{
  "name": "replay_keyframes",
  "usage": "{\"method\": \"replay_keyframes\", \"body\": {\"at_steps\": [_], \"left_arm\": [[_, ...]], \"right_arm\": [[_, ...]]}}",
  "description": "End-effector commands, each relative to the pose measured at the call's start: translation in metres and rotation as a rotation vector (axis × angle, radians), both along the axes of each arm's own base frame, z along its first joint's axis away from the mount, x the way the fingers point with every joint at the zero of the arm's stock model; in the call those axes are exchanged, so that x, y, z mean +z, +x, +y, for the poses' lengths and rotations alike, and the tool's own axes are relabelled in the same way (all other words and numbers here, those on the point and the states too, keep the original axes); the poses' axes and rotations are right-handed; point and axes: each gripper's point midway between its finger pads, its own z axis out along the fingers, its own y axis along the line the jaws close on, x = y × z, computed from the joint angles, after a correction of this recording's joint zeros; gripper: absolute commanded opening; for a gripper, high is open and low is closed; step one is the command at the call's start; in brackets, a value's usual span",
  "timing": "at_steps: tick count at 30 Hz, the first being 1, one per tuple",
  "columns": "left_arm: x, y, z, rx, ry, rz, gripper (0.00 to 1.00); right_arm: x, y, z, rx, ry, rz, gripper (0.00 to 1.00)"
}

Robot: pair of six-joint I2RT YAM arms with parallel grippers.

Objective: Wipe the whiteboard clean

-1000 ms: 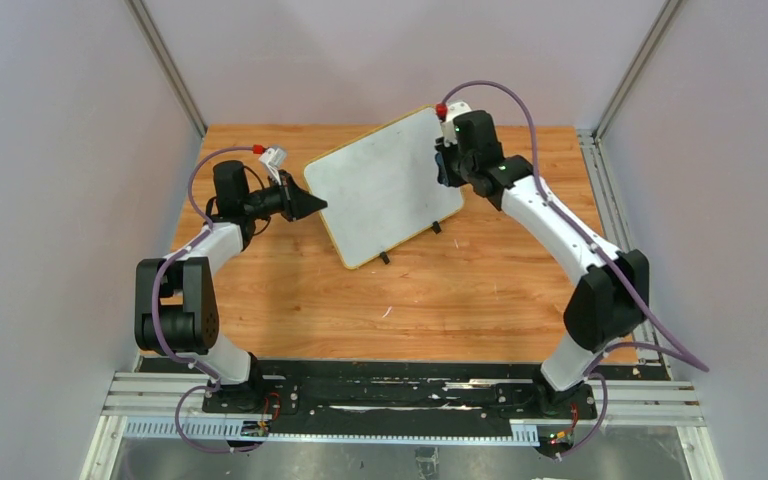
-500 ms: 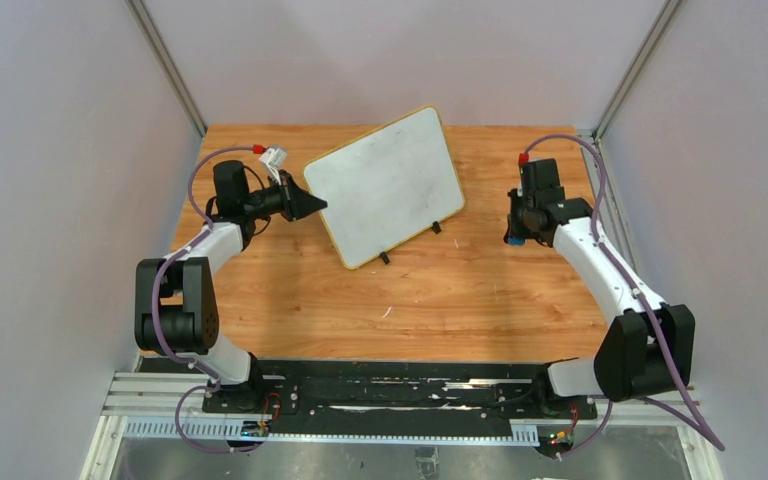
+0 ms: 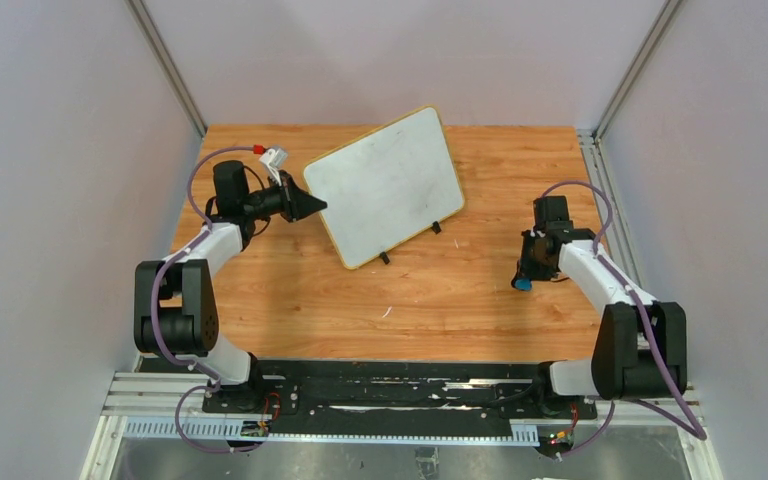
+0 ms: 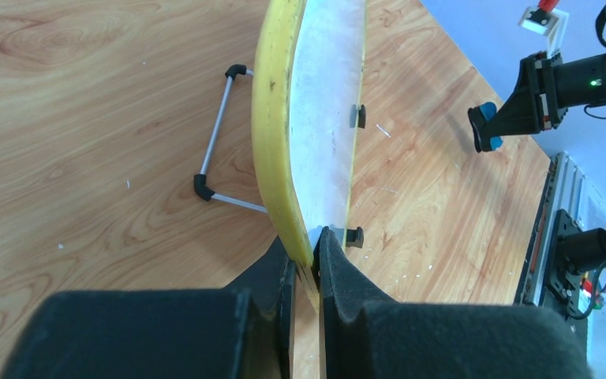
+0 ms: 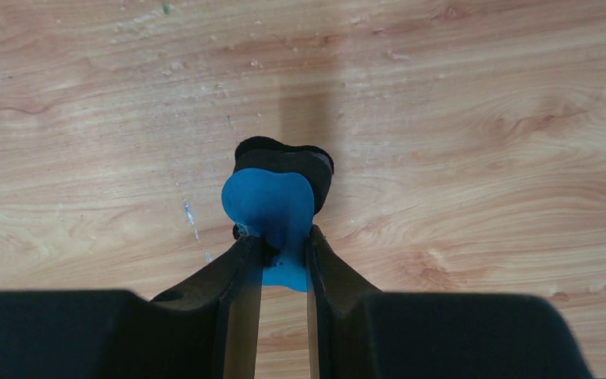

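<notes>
The whiteboard stands tilted at the back middle of the wooden table, white with a yellow frame and two black feet; no writing shows on it. My left gripper is shut on its left edge; in the left wrist view the jaws pinch the yellow frame. My right gripper is low over the table at the right, well clear of the board, shut on a blue eraser with a black felt pad. The eraser's blue tip shows in the top view.
A wire stand props the board from behind. Grey walls enclose the table on the left, back and right. A metal rail runs along the right edge. Bare wood lies in front of the board.
My right arm has pulled away from the board's top right corner, swinging right and toward the near side, and dropped low over the table with the eraser. The left arm and board have not moved.
</notes>
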Motion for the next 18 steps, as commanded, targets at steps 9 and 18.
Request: {"method": "replay_keyframes", "body": {"at_steps": [9,18], "left_arm": [[-0.0418,0.0069,0.0197,0.064,0.172,-0.006,0.13],[-0.0401,0.0044,0.0188,0.058,0.169,0.001,0.36]], "right_arm": [[-0.0266,-0.0032,0.0101,0.033,0.093,0.057,0.32],[-0.0179,-0.0009,0.0138,0.058,0.109,0.015,0.47]]}}
